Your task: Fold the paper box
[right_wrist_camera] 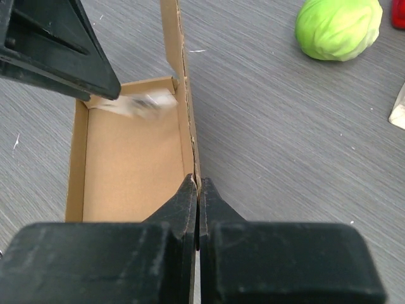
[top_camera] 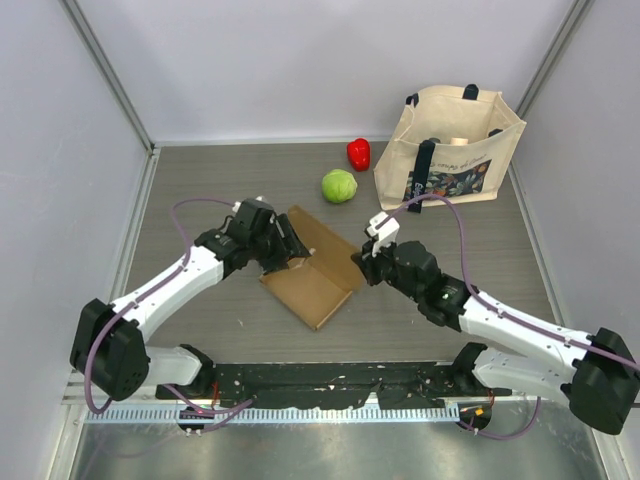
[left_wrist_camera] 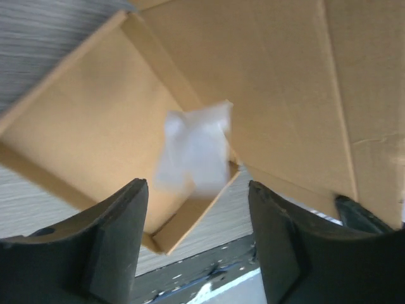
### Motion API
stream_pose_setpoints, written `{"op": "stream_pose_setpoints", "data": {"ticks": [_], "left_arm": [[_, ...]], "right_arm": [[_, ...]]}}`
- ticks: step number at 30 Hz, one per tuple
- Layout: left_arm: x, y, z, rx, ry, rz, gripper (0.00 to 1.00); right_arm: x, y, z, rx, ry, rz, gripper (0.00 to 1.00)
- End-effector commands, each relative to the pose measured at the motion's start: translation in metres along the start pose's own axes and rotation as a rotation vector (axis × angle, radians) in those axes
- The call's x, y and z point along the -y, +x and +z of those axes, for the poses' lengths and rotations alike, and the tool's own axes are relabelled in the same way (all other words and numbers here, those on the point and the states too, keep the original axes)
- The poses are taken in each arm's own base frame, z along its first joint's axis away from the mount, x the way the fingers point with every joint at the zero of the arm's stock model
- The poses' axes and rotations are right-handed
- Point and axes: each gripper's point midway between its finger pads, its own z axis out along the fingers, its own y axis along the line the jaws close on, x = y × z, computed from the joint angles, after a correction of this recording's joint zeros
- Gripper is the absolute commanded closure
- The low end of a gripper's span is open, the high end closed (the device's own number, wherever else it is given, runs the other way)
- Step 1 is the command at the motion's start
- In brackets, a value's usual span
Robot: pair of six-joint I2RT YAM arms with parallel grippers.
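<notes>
Grey wood-grain tabletop (top_camera: 200, 190) runs between pale walls, and the paper box (top_camera: 312, 290) sits at its middle, between the two arms. It is half formed: a shallow tray with its walls up, and the lid panel (top_camera: 325, 248) standing raised along the far right side.

The right gripper (right_wrist_camera: 197, 187) is pinched tight on the raised lid panel's edge. The left gripper (left_wrist_camera: 195, 187) hangs over the tray with its fingers spread wide and nothing between them. A white scrap (left_wrist_camera: 193, 152) is dropping into the tray, just let go by the left gripper. It is blurred.

I'd judge the tray done and letting the white scrap go into it to be the step in hand. The next move calls for the free left gripper to push the lid panel down over the tray while the right one holds the lid, then lets go before the lid lands on its fingers.

There is open table to the left and towards the arm bases. Behind, the green cabbage (top_camera: 339, 186) lies near the lid's top edge, the red pepper (top_camera: 358, 153) just past it, and the tote bag (top_camera: 450, 150) at the far right, so a swing that way is tight.
</notes>
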Motion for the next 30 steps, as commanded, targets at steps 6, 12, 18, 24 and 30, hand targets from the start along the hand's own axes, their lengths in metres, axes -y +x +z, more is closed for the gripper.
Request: {"op": "stream_pose_setpoints", "data": {"ticks": [6,12,18,24,30], "left_arm": [[0.030,-0.044,-0.021,0.183,0.157,0.268,0.20],[-0.005,-0.094,-0.055,0.412,0.072,0.279,0.24],[-0.016,-0.117,-0.054,0.335,0.090,0.104,0.19],[0.005,-0.116,-0.031,0.124,0.289,0.065,0.19],[-0.035,-0.148,-0.010,0.139,0.239,-0.168,0.38]], "right_arm": [[0.009,-0.038,0.021,0.009,-0.154,0.072,0.99],[0.007,-0.038,0.025,-0.027,-0.200,0.050,0.99],[0.011,-0.034,0.028,-0.108,-0.244,0.012,0.99],[0.023,-0.034,0.038,-0.146,-0.225,-0.092,0.99],[0.019,-0.037,0.046,-0.149,-0.275,-0.118,0.99]]}}
